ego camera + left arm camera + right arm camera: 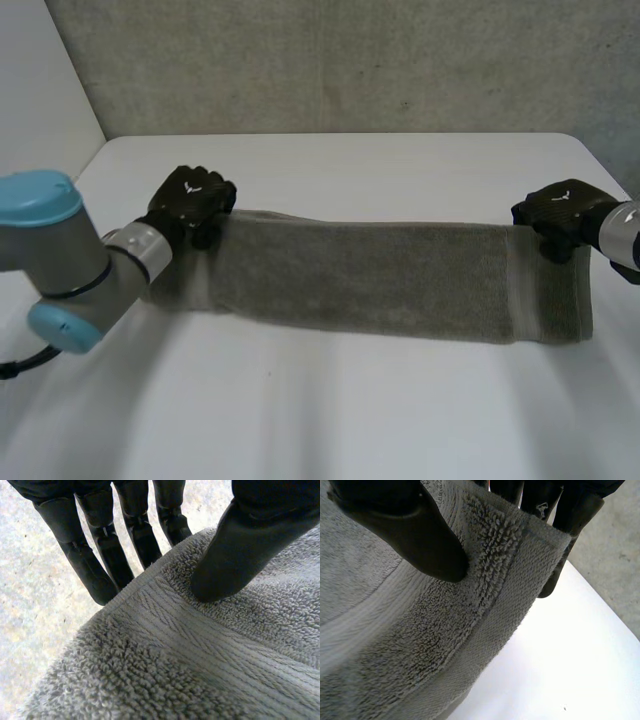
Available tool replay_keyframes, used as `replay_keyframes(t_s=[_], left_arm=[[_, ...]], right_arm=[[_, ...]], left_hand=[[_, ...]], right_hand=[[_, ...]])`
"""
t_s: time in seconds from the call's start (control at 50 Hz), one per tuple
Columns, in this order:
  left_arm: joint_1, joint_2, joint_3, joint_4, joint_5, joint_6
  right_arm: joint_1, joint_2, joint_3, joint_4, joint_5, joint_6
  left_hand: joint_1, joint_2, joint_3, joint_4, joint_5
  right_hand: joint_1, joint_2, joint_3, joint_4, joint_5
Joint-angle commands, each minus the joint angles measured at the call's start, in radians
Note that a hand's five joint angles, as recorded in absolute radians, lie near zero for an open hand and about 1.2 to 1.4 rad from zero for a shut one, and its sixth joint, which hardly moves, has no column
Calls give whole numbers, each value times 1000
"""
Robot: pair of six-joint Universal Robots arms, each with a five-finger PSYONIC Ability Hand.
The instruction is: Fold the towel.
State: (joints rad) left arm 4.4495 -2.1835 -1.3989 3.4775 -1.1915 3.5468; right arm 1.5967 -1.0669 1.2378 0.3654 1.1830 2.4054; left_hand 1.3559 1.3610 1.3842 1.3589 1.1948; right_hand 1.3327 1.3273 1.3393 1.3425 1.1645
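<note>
There is one grey towel (380, 280). Two black hands are at the towel: the left hand (190, 205) at one end, the right hand (560, 215) at the opposite end. Two arms reach towards it, the left arm (60, 260) and the right arm (625, 235). One white table (350, 420) lies beneath the towel.

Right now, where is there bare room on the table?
Bare table on the robot's side of the towel, plus a strip between towel and wall. Crowded at both ends, where the left robot hand and right robot hand pinch it.
</note>
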Motion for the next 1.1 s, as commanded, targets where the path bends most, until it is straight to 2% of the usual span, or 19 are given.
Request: replay_keyframes(t_s=[0.02,0.22,0.36,0.56,0.58,0.6,0.62,0.64,0.76,0.8,0.82,0.9,0.92,0.96,1.02,1.1], left_arm=[[-29,-150,212,-51,-5,0],[-53,-360,495,-147,-26,41],[-65,-427,603,-152,-69,67],[-99,-452,656,-150,-74,66],[-104,-449,656,-152,-76,64],[-111,-444,656,-153,-76,64],[-111,-444,656,-153,-76,64],[-119,-440,652,-155,-83,66],[-147,-354,608,-204,-151,58],[-147,-320,577,-222,-160,55],[-144,-276,537,-239,-163,53],[-137,-167,422,-252,-157,53],[-134,-106,352,-245,-155,53],[-127,-41,283,-233,-152,52],[-107,68,154,-189,-152,50],[-85,183,-29,-114,-152,43]], right_arm=[[3,79,-40,-98,70,47],[19,182,-132,-197,93,124],[29,264,-237,-204,118,126],[31,320,-290,-204,164,120],[32,318,-290,-204,174,124],[32,318,-290,-204,175,124],[34,312,-288,-204,184,126],[37,303,-285,-204,194,127],[42,226,-254,-210,190,144],[45,139,-186,-236,173,169],[45,139,-185,-237,173,169],[42,-68,-13,-325,115,181],[42,-68,-12,-326,115,181],[34,-181,90,-345,96,179],[34,-243,175,-344,93,176],[31,-252,251,-338,96,160]], left_hand=[[40,35,12,37,27],[40,35,12,37,27],[40,35,12,37,27],[40,35,12,37,27],[-221,-226,-249,-224,-234],[-808,-813,-836,-811,-821],[-814,-819,-842,-817,-827],[-1181,-1186,-1210,-1184,-1195],[-1175,-1180,-1203,-1178,-1188],[-1172,-1177,-1200,-1175,-1185],[-1172,-1177,-1200,-1175,-1185],[-1172,-1177,-1200,-1175,-1185],[-1172,-1177,-1200,-1175,-1185],[-1172,-1177,-1200,-1175,-1185],[-1169,-1174,-1197,-1172,-1182],[-1166,-1171,-1194,-1169,-1179]], right_hand=[[64,69,57,54,57],[64,69,57,54,57],[64,69,57,54,57],[64,69,57,54,57],[-389,-383,-395,-399,-395],[-393,-388,-400,-403,-400],[-876,-870,-882,-886,-882],[-1158,-1153,-1165,-1168,-1165],[-1158,-1153,-1165,-1168,-1165],[-1158,-1153,-1165,-1168,-1165],[-1158,-1153,-1165,-1168,-1165],[-1158,-1153,-1165,-1168,-1165],[-1158,-1153,-1165,-1168,-1165],[-1158,-1153,-1165,-1168,-1165],[-1158,-1153,-1165,-1168,-1165],[-1158,-1153,-1165,-1168,-1165]])
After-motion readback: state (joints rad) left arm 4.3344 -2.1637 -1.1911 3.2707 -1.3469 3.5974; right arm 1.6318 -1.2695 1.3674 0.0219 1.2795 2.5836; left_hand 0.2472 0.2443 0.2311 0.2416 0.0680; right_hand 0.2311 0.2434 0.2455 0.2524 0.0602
